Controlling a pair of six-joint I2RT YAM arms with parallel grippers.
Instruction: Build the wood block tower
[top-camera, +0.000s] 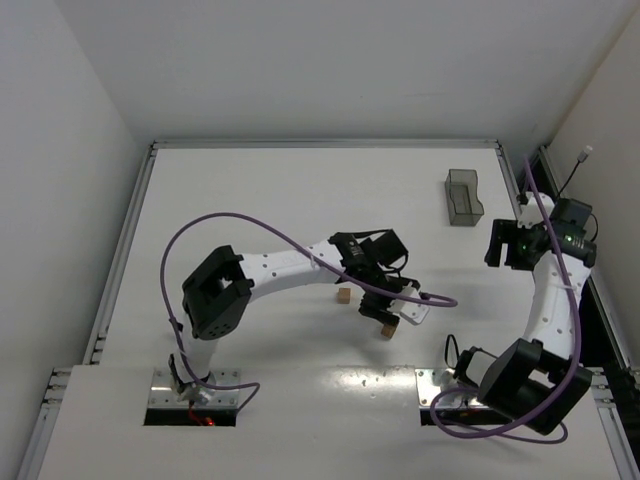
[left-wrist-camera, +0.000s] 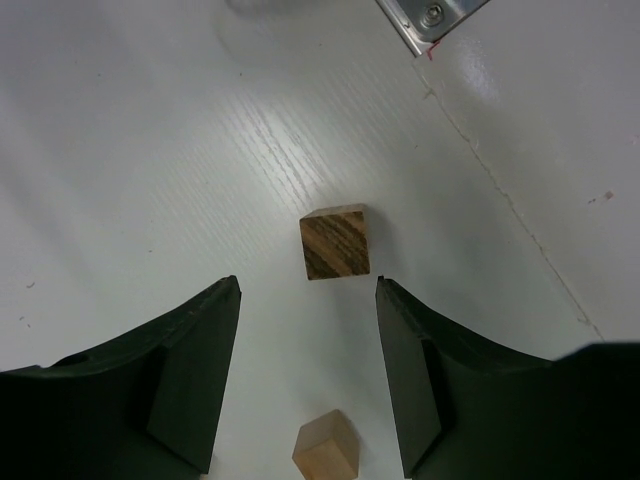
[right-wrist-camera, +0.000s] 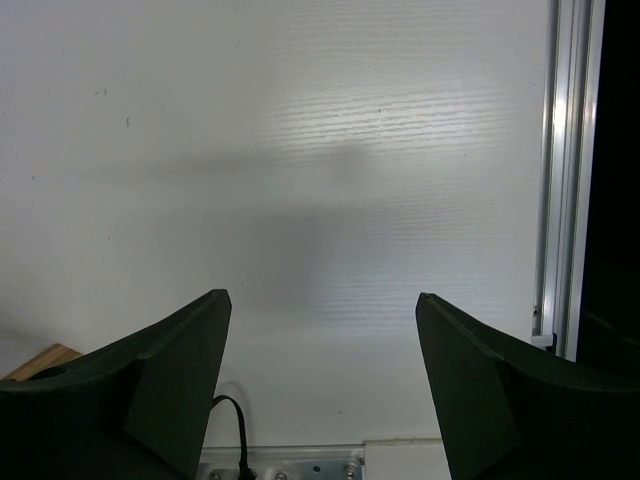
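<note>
1. Though two wood blocks (top-camera: 343, 295) lie loose at centre from above, no tower stands.
2. Left wrist: left gripper (left-wrist-camera: 308, 285), jaws apart, is up clear of pale cube (left-wrist-camera: 325, 450) at 6 o'clock. Off-centre closing down at the table could skid it.
3. Right wrist: right gripper (right-wrist-camera: 322, 300), jaws wide, holds nothing.

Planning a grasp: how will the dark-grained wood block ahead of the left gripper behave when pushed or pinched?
The dark-grained block sits flat-faced on the table, so a push would probably slide it, not roll or tip it. Its squared wooden faces look rigid, so a pinch likely holds. Small, so probably light.
</note>
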